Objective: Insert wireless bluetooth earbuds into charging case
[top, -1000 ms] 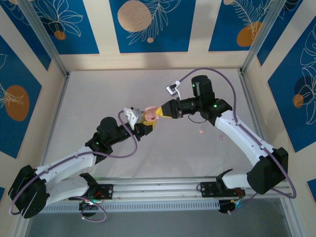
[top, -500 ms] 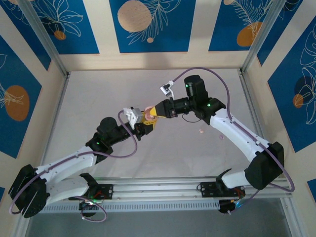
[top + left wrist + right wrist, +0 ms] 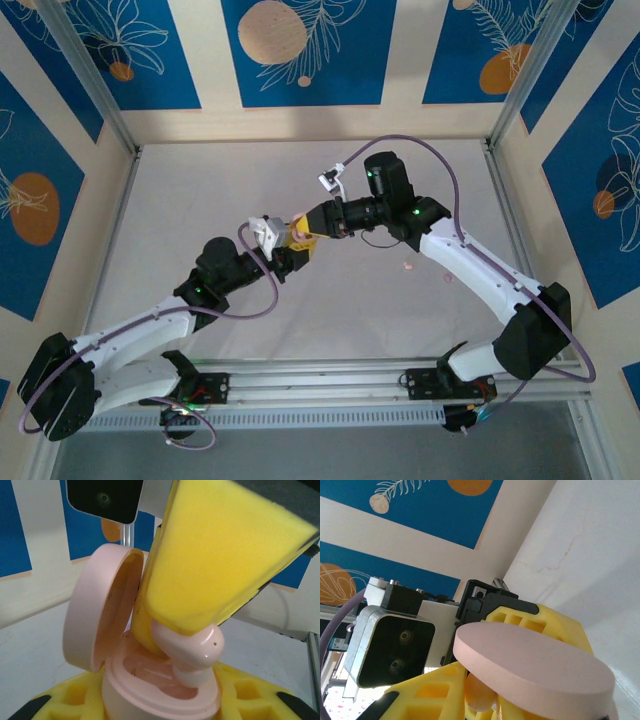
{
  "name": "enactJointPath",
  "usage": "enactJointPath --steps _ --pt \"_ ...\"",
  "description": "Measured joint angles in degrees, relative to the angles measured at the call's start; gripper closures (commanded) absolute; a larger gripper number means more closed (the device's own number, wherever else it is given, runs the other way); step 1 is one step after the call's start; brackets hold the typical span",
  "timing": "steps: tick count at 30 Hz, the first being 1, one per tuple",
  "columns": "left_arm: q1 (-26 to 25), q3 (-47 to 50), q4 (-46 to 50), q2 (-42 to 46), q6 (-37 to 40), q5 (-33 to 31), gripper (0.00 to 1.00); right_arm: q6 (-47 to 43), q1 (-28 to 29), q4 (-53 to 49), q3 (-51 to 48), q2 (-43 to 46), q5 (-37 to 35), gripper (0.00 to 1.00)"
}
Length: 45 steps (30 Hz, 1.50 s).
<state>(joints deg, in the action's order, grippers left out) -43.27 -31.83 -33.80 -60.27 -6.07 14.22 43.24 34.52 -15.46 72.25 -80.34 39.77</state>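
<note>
Nearest the arm bases, right of centre, two loose earbuds (image 3: 407,266) lie well apart from the grippers on the pale table (image 3: 200,200) (too small to tell more than a pinkish tint). Further in, the left gripper (image 3: 290,256) is clenched on a pink charging case (image 3: 160,705), its yellow pads (image 3: 75,696) pressed to either side of the base. The lid (image 3: 95,615) stands open, hinged back on the left in the left wrist view.

Meeting it from the far side, the right gripper (image 3: 303,232) grasps a pink earbud (image 3: 192,647) between its yellow fingers (image 3: 220,555). The earbud's lower end dips inside the base's hollow, while its rounded body sits above the rim. From the right wrist, the lid's flat outer face crosses the foreground. Beyond, the blue-and-cream wall panels (image 3: 300,50) close off the table.
</note>
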Motion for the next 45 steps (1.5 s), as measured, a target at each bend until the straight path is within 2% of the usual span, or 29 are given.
enactJointPath --steps 25,45 --pt "0.0 0.63 -0.74 -0.24 -1.99 -1.01 0.76 -4.74 3.04 -7.76 3.96 -0.13 -12.17 0.76" --pt "-0.04 0.68 -0.52 -0.24 -2.4 -1.01 0.75 -6.32 3.52 -11.34 5.53 -0.13 -15.19 0.73"
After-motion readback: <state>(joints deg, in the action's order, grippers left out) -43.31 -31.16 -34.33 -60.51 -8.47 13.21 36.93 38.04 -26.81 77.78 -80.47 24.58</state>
